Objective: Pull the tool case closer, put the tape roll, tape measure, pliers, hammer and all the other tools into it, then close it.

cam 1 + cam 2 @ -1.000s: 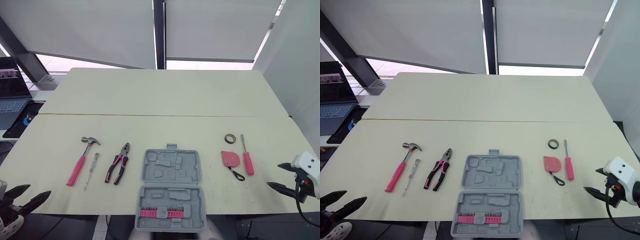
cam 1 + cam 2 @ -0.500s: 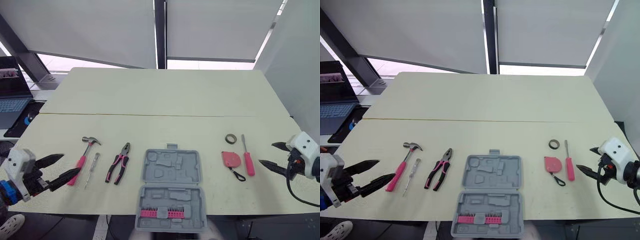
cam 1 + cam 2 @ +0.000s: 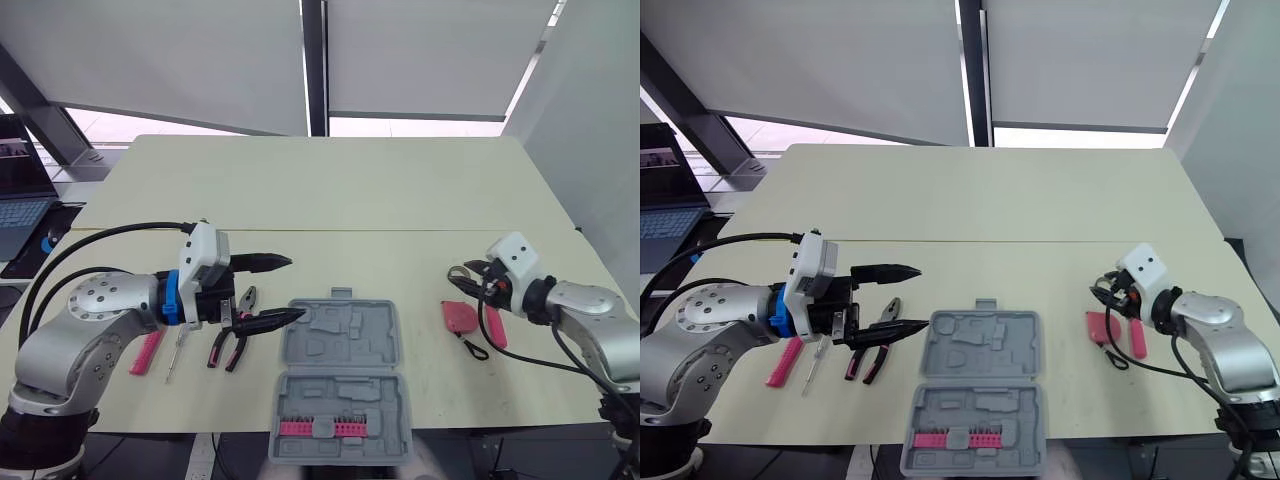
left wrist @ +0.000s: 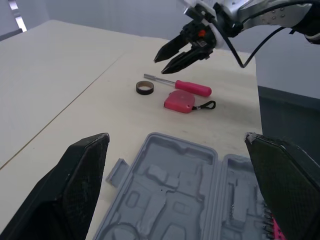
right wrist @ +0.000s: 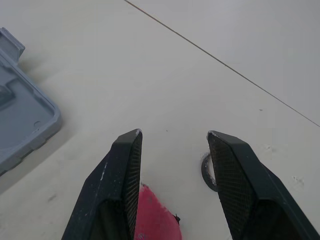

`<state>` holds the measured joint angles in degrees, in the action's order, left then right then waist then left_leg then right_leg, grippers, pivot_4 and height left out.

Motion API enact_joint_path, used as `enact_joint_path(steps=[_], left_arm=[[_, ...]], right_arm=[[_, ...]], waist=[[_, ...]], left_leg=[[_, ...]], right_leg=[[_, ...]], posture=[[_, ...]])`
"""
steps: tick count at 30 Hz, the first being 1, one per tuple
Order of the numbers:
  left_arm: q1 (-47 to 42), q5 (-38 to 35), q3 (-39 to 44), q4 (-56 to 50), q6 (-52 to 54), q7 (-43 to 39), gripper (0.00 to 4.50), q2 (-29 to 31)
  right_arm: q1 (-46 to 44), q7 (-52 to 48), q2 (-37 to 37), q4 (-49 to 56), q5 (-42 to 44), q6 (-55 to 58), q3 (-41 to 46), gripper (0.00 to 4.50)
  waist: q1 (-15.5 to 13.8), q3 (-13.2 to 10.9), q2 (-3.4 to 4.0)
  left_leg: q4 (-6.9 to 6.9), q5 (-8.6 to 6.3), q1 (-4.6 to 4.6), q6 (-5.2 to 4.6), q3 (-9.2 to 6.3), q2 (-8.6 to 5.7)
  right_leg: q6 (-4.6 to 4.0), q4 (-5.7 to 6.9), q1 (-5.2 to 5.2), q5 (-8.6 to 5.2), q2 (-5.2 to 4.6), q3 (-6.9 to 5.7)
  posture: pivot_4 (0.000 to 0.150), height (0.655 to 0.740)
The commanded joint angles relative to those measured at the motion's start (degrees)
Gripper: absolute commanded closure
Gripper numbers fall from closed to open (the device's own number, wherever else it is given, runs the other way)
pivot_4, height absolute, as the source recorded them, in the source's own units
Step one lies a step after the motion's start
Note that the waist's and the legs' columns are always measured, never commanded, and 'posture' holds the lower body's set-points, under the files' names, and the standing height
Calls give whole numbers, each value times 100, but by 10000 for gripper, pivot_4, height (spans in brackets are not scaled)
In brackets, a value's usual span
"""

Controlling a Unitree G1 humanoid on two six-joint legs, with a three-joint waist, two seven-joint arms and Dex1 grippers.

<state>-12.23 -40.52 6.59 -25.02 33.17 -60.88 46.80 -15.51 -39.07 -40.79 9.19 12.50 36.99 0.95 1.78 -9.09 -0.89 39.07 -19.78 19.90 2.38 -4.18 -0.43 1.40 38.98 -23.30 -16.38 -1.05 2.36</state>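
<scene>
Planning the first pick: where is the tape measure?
Head views: tape measure on the robot's right, between tool case and pink screwdriver, near the right pincer.

Likely an office or lab room, going by a wide pale desk [image 3: 330, 190], white roller blinds [image 3: 170, 60] drawn over tall windows [image 3: 400, 127], and an open laptop [image 3: 22, 210] at the left.
</scene>
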Motion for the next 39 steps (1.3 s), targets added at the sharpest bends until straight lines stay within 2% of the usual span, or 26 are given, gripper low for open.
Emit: enact_joint_path(steps=[1, 6, 16, 26, 27, 36, 39], left_arm=[[-209, 57, -159, 27, -136, -42, 0, -112], [-217, 171, -370, 55, -256, -101, 0, -240], [-122, 369, -507, -6, -401, -121, 0, -318], [-130, 391, -490, -45, -395, -67, 0, -329], [-143, 389, -493, -51, -385, -55, 0, -332], [-246, 373, -507, -59, -313, 54, 0, -321], [-269, 366, -451, -49, -279, 56, 0, -270]], right_arm=[[-261, 311, 149, -229, -255, 19, -121, 22666], [-576, 678, 426, -958, -793, -295, -532, 22666], [-1190, 1181, 995, -2581, -1167, -690, -526, 22666], [-1410, 1182, 1164, -3095, -1073, -685, -408, 22666], [-1411, 1173, 1168, -3100, -1087, -708, -407, 26388], [-1345, 1161, 1166, -3039, -1121, -707, -396, 43824], [-1319, 1092, 1103, -2902, -1100, -677, -373, 44812]], waist=[[-9, -1, -1], [-4, 0, -1], [7, 0, -1], [7, 0, 0], [8, 0, 0], [7, 0, 0], [8, 0, 0]], left_leg=[[2, 1, 0, -1, -1, 0], [0, 5, -1, -5, -3, -1], [0, 5, 0, -6, 0, 0], [0, 5, 0, -6, -1, 0], [0, 5, -1, -6, -1, 0], [0, 5, 0, -7, 0, 0], [0, 5, 0, -7, 0, 0]], right_leg=[[0, 0, 1, 0, 0, -1], [0, 2, 1, 0, 1, -3], [0, 2, -1, 0, 1, 0], [0, 3, -1, 0, 1, -1], [0, 3, -1, 0, 1, -1], [0, 3, -1, 0, 0, 0], [0, 3, -1, 0, 0, 0]], posture=[[1500, 7400], [1500, 7400], [1500, 7400], [1500, 7400], [1500, 7400], [1500, 7400], [1500, 7400]])
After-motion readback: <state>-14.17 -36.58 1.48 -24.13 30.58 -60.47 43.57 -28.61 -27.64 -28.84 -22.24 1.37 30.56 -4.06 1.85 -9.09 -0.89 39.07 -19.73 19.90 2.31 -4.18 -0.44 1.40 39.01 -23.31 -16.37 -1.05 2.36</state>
